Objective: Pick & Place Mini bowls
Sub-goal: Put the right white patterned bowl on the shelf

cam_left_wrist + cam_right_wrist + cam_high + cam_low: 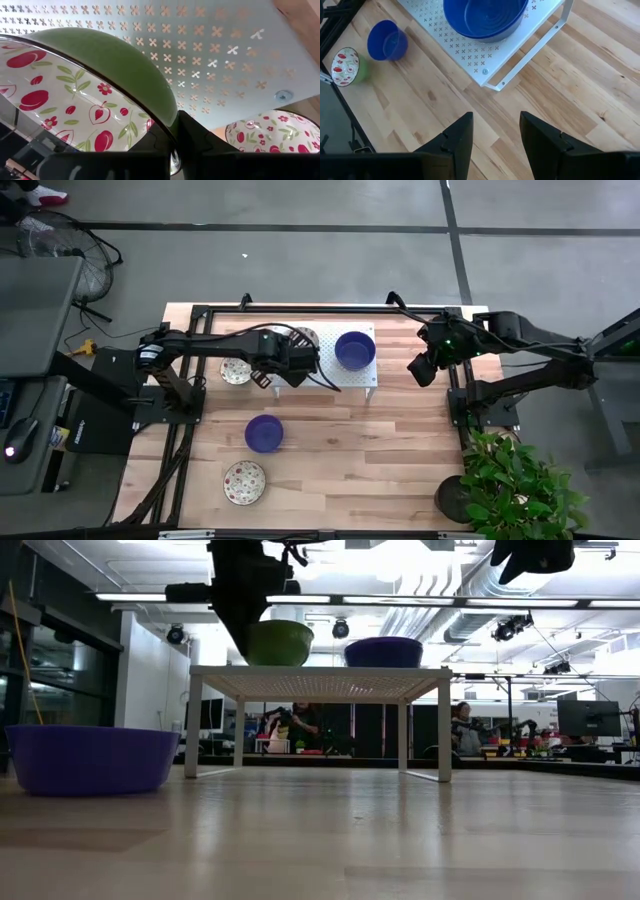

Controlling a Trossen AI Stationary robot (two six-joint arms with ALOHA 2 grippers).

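Two tools | left tool (pixel 172 145) pinching the rim of a patterned bowl (pixel 95 75) over the white rack (pixel 362 372) | right tool (pixel 495 132) partly open, holding nothing, off beside the rack | blue bowl (pixel 354 350) sits on the rack

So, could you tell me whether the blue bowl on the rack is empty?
Empty: the right wrist view shows the blue bowl's bare inside on the rack.

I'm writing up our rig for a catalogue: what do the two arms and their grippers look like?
Both arms are black, jointed links with black cables running along them. The left arm carries a small white label near its base; the right arm shows a green light. The right gripper has two flat, angular dark fingers.
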